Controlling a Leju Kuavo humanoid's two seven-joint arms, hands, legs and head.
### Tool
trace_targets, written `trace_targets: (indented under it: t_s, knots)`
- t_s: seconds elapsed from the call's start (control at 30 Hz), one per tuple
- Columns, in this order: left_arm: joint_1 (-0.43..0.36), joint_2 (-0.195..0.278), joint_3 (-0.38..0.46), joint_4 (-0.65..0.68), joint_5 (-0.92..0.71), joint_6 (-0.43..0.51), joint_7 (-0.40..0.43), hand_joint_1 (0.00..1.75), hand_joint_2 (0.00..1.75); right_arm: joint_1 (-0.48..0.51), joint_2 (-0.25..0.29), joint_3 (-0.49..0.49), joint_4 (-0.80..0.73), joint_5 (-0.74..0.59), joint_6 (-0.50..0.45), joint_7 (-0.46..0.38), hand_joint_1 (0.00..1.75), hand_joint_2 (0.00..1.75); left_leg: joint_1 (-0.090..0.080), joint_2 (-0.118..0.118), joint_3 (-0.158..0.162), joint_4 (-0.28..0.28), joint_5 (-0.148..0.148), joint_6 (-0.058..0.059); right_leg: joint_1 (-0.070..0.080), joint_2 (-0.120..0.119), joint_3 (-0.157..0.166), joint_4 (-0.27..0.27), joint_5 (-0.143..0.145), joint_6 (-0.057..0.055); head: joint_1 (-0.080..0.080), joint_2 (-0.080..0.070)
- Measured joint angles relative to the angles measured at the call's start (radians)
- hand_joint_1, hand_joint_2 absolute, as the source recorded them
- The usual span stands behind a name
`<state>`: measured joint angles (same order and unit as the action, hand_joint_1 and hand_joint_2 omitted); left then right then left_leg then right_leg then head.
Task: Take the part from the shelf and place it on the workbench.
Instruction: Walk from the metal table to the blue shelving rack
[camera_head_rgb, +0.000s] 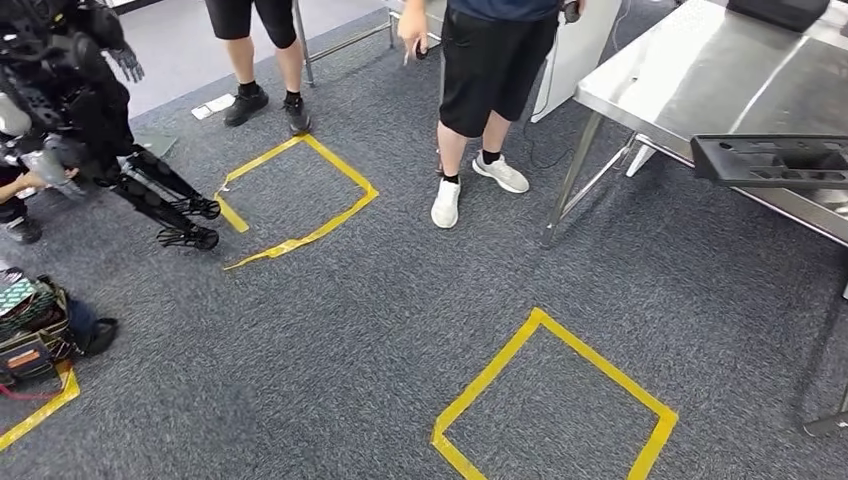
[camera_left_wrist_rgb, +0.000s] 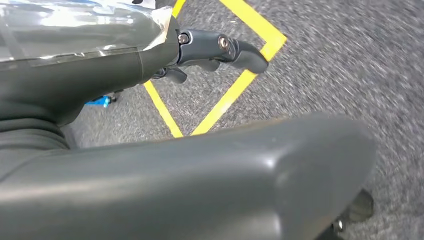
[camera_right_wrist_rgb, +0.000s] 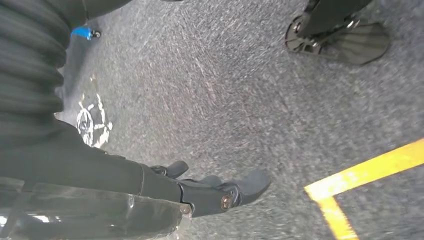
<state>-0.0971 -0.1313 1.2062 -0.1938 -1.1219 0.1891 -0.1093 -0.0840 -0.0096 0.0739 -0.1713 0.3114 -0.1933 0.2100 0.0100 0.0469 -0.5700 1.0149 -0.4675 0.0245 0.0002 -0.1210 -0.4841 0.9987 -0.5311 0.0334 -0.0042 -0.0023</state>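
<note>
A black moulded part (camera_head_rgb: 770, 160) lies at the near edge of a steel table (camera_head_rgb: 700, 70) on the right in the head view. My left hand (camera_left_wrist_rgb: 220, 50) hangs over the grey carpet with its dark fingers stretched out and nothing in them; its thick grey thumb (camera_left_wrist_rgb: 200, 185) fills the foreground. In the right wrist view my right hand (camera_right_wrist_rgb: 220, 192) also hangs above the carpet, fingers extended and apart, holding nothing. Both hands are far from the part.
Two people stand ahead, one (camera_head_rgb: 490, 90) close to the table's leg (camera_head_rgb: 570, 180). A black robot (camera_head_rgb: 90, 110) stands at the far left, above a bag (camera_head_rgb: 30, 335). Yellow tape squares (camera_head_rgb: 550, 400) (camera_head_rgb: 300, 195) mark the carpet.
</note>
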Motion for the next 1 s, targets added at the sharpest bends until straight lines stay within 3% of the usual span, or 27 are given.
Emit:
trace_targets:
  t_s: [0.07,0.1,0.17,0.2,0.23,0.3,0.33,0.4,0.47,0.53,0.6,0.67,0.7,0.73,0.77,0.83,0.9,0.97,1.0]
  knots:
    - [-0.001,0.001,0.0,0.0,0.002,0.001,0.0,0.0,0.0,-0.004,0.003,0.0,0.0,0.004,0.0,0.0,0.0,1.75,0.003,-0.024,-0.003,-0.007,0.009,0.014,-0.005,0.056,-0.034,0.073,-0.042,0.0,0.003,0.0]
    - [-0.002,0.001,0.0,0.0,0.003,0.001,0.001,0.0,0.0,-0.004,0.004,0.001,0.0,0.006,0.001,0.0,0.0,1.75,0.002,-0.038,-0.007,-0.007,0.012,0.018,-0.007,0.087,-0.065,0.141,-0.072,-0.004,0.004,0.0]
    - [-0.003,0.001,0.0,0.0,0.004,0.001,0.005,0.0,0.0,-0.002,0.005,0.003,0.0,0.018,0.005,0.001,0.0,1.75,0.002,-0.068,-0.013,-0.007,0.016,0.022,-0.009,0.113,-0.124,0.265,-0.114,-0.005,0.005,0.0]
    - [-0.002,0.0,0.0,0.0,0.006,0.003,0.011,0.0,0.0,-0.003,0.005,0.009,0.0,0.032,0.009,0.003,0.0,1.75,0.001,-0.084,-0.015,-0.006,0.018,0.021,-0.01,0.116,-0.135,0.284,-0.113,0.0,0.005,0.0]
    - [0.0,-0.001,0.001,0.0,0.008,0.007,0.019,0.0,0.0,-0.005,0.006,0.017,0.0,0.049,0.014,0.007,0.0,1.75,0.002,-0.098,-0.015,-0.006,0.02,0.019,-0.013,0.119,-0.125,0.258,-0.095,0.009,0.005,0.0]
    - [0.002,-0.005,0.001,0.0,0.01,0.016,0.037,0.0,0.0,-0.018,0.007,0.04,0.0,0.091,0.025,0.023,0.0,1.75,0.003,-0.124,-0.016,-0.005,0.024,0.013,-0.022,0.144,-0.065,0.121,-0.034,0.029,0.006,0.0]
    - [0.002,-0.008,0.001,0.0,0.007,0.02,0.047,0.0,0.0,-0.028,0.009,0.053,0.0,0.112,0.031,0.034,0.0,1.75,0.002,-0.135,-0.018,-0.004,0.026,0.007,-0.024,0.163,-0.038,0.058,-0.01,0.032,0.006,0.0]
    - [0.001,-0.012,0.001,0.0,-0.002,0.028,0.077,0.0,0.0,-0.048,0.016,0.081,0.0,0.151,0.042,0.051,0.0,1.75,-0.001,-0.152,-0.024,-0.003,0.032,-0.006,-0.022,0.185,-0.016,0.001,0.007,0.023,0.005,0.0]
    - [0.004,-0.014,0.001,0.0,-0.006,0.046,0.099,0.0,0.0,-0.069,0.024,0.109,0.0,0.182,0.05,0.059,0.0,1.75,0.002,-0.164,-0.031,-0.006,0.039,-0.02,-0.019,0.167,-0.016,0.0,0.014,0.004,0.004,0.0]
    - [0.008,-0.014,0.002,0.0,-0.002,0.06,0.095,0.0,0.0,-0.087,0.031,0.13,0.0,0.202,0.058,0.069,0.0,1.75,0.004,-0.132,-0.047,0.019,0.022,-0.028,-0.022,0.147,-0.015,-0.003,0.022,-0.013,0.002,0.0]
    - [0.007,-0.013,0.002,0.0,0.002,0.063,0.079,0.0,0.0,-0.097,0.036,0.146,0.0,0.211,0.063,0.077,0.0,1.75,0.003,-0.077,-0.095,0.121,-0.042,-0.032,-0.021,0.121,-0.018,-0.004,0.026,-0.024,-0.005,0.0]
    - [0.007,-0.011,0.002,0.0,0.002,0.062,0.068,0.0,0.0,-0.099,0.039,0.156,0.0,0.213,0.064,0.079,0.0,1.75,0.003,-0.056,-0.154,0.251,-0.102,-0.037,-0.016,0.089,-0.021,-0.004,0.025,-0.028,-0.008,0.0]
    - [0.008,-0.009,0.002,0.0,0.003,0.062,0.067,0.0,0.0,-0.099,0.039,0.16,0.0,0.213,0.064,0.08,0.0,1.75,0.003,-0.053,-0.166,0.281,-0.108,-0.038,-0.014,0.074,-0.022,-0.004,0.025,-0.029,-0.008,0.0]
    - [0.01,-0.008,0.002,0.0,0.003,0.062,0.066,0.0,0.0,-0.1,0.039,0.164,0.0,0.214,0.064,0.08,0.0,1.75,0.004,-0.049,-0.157,0.272,-0.095,-0.038,-0.013,0.06,-0.022,-0.004,0.025,-0.029,-0.008,0.0]
    - [0.011,-0.006,0.002,0.0,0.003,0.062,0.065,0.0,0.0,-0.101,0.04,0.168,0.0,0.214,0.064,0.08,0.0,1.75,0.004,-0.041,-0.129,0.225,-0.069,-0.037,-0.013,0.047,-0.021,-0.003,0.024,-0.029,-0.008,0.0]
    - [0.011,-0.004,0.002,0.0,0.003,0.06,0.061,0.0,0.0,-0.105,0.041,0.173,0.0,0.213,0.063,0.08,0.0,1.75,0.002,-0.001,-0.048,0.088,-0.016,-0.033,-0.008,0.026,-0.02,-0.002,0.02,-0.025,-0.008,0.0]
    - [0.009,-0.002,0.002,0.0,0.0,0.052,0.053,0.0,0.0,-0.107,0.042,0.174,0.0,0.207,0.058,0.079,0.0,1.75,-0.002,0.023,-0.009,0.015,0.001,-0.022,0.001,0.008,-0.019,-0.001,0.014,-0.017,-0.004,0.0]
    - [0.009,0.003,0.001,0.0,-0.012,0.03,0.046,0.0,0.0,-0.106,0.042,0.172,0.0,0.187,0.045,0.072,0.0,1.75,-0.008,0.003,-0.011,0.009,0.002,-0.007,0.003,-0.012,-0.013,-0.002,0.012,-0.008,0.0,0.0]
    - [0.009,0.007,0.0,0.0,-0.019,0.016,0.045,0.0,0.0,-0.104,0.042,0.169,0.0,0.174,0.037,0.063,0.0,1.75,-0.009,-0.008,-0.012,0.007,0.005,0.0,0.001,-0.008,-0.012,0.001,0.008,-0.004,0.001,0.0]
